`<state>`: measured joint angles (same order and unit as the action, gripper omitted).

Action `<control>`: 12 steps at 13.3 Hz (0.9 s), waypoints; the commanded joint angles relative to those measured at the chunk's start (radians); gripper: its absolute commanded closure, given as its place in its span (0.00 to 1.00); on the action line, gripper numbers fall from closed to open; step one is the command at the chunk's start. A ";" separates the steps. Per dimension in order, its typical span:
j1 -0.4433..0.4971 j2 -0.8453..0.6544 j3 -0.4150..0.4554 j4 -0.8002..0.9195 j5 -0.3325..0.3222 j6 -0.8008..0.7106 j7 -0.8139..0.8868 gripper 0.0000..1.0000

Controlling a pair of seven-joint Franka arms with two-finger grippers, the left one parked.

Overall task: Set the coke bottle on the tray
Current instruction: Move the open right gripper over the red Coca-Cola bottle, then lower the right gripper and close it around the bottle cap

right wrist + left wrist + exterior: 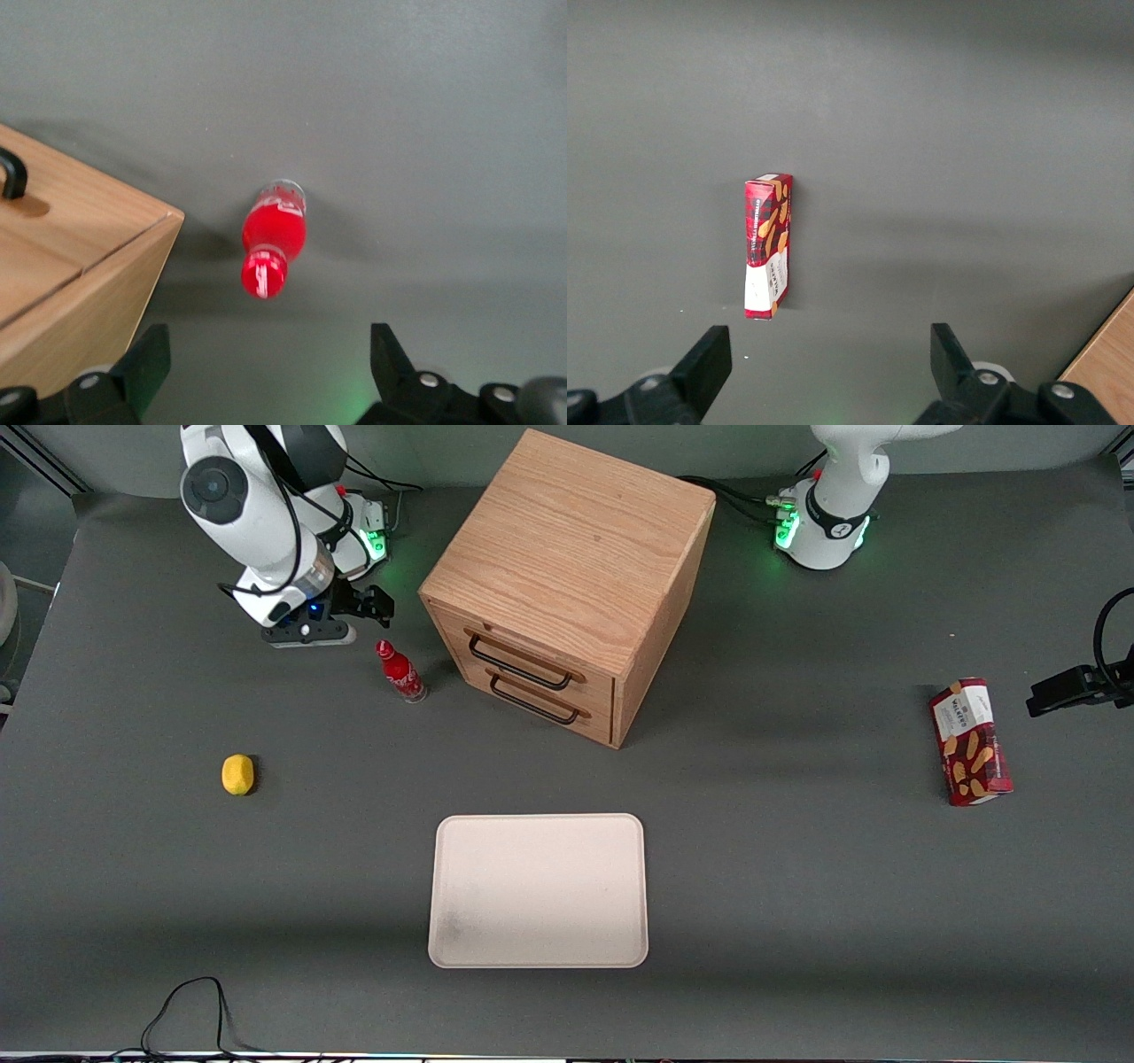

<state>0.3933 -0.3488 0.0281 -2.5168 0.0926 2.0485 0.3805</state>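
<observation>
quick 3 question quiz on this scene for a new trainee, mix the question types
1. True or false: the coke bottle stands upright on the table beside the wooden cabinet.
2. The tray holds: A) the lemon B) nothing C) the biscuit box
3. Is the gripper open or shut, and where is it?

Key
1. True.
2. B. The lemon and biscuit box lie on the table.
3. Open, above the bottle, not touching it.

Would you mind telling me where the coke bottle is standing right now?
The coke bottle stands upright on the table beside the wooden cabinet, just below the open gripper and farther from the camera than the tray.
</observation>
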 commanded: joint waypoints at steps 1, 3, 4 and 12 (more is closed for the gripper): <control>0.038 0.059 0.000 -0.023 0.019 0.093 0.029 0.00; 0.042 0.097 0.000 -0.033 0.019 0.139 0.046 0.00; 0.053 0.106 0.000 -0.040 0.019 0.154 0.046 0.00; 0.064 0.131 0.000 -0.057 0.009 0.191 0.031 0.02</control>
<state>0.4442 -0.2254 0.0314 -2.5697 0.0933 2.2172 0.4067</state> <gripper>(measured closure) 0.018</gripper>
